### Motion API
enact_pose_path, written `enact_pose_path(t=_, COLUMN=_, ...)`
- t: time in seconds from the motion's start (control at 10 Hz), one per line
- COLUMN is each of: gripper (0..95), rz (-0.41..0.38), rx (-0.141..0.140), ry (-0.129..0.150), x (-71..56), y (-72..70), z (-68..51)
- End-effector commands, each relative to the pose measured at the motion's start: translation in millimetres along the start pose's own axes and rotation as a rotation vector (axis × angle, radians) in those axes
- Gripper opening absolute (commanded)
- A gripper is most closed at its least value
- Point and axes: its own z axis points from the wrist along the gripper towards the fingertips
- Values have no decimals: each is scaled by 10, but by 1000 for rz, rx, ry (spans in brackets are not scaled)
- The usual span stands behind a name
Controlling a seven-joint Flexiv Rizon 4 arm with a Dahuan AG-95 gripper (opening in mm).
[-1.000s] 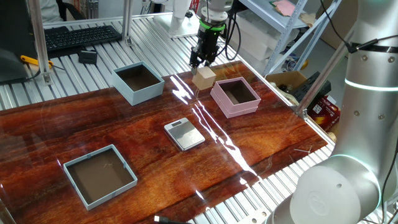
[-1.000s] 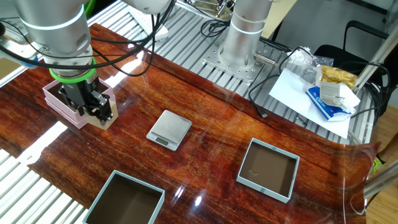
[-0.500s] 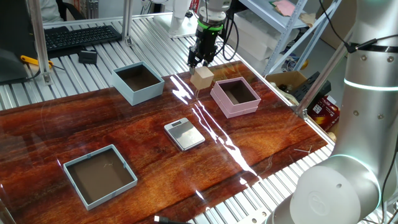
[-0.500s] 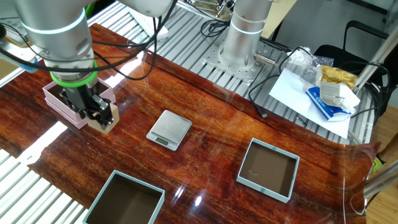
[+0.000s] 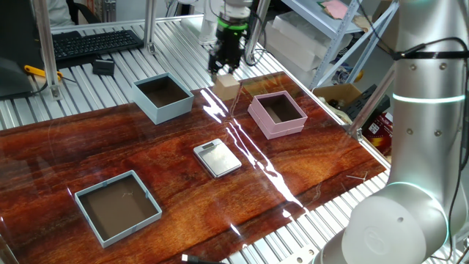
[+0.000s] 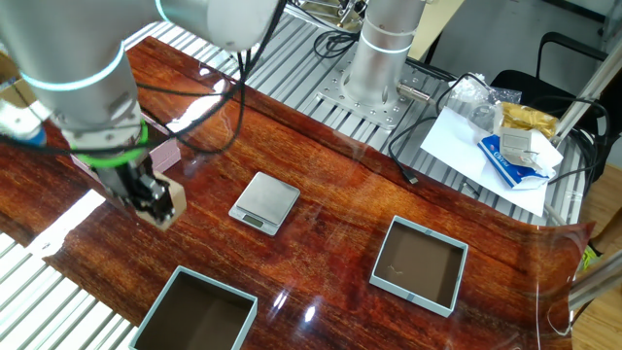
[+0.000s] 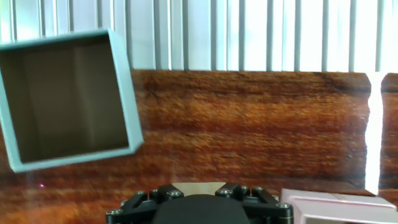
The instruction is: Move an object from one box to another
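The gripper (image 5: 223, 71) grasps the cube (image 5: 227, 86) above the table (image 5: 308, 176), between pink box (image 5: 277, 114) and blue box (image 5: 163, 97).

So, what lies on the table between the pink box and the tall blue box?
Nothing rests there: bare wood between the pink box and the blue box. In one fixed view the held cube hangs above that stretch.

two blue boxes (image 5: 163, 97) (image 5: 117, 206) (one pink (image 5: 277, 114)), one cube (image 5: 227, 86)
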Motion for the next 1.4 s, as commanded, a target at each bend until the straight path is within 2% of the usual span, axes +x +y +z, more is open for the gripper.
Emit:
enact_pose_path(t=0.1, gripper=0, rz=19, rx=-3, ry=-3, x=-73, y=110, z=36)
enact_pose_path(t=0.3, gripper=0, rz=28, rx=-11, ry=-3, x=-134, y=221, z=73)
enact_pose_path(t=0.6, gripper=0, rz=55, rx=-9, ry=-3, x=-274, y=404, z=120)
enact_pose_path(t=0.9, gripper=0, rz=84, rx=-4, ry=1, x=-386, y=529, z=142)
enact_pose_path(t=1.4, gripper=0, rz=90, rx=-6, ry=-4, x=-494, y=614, z=164)
